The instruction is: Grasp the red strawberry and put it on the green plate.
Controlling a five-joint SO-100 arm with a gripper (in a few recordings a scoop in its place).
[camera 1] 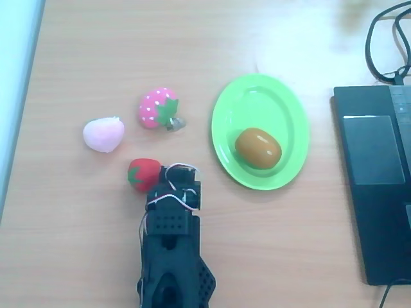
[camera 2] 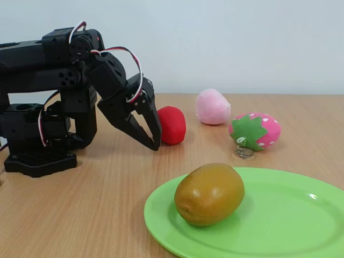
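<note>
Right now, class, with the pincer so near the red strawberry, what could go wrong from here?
1. The pincer stands beside the red strawberry, not around it; it is already shut, and moving it against the strawberry might push the strawberry away instead of gripping it.
2. A nudged strawberry could roll toward the pale pink toy or the pink dotted strawberry nearby.
3. The green plate already holds a brown kiwi-like fruit; a drop there could knock against it.

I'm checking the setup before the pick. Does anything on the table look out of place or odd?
One thing: the green plate already holds a brown kiwi-like fruit, so the drop spot is partly taken. The pink strawberry lies on its side with a small metal ring by it. The red strawberry sits beside the gripper, undamaged.
</note>
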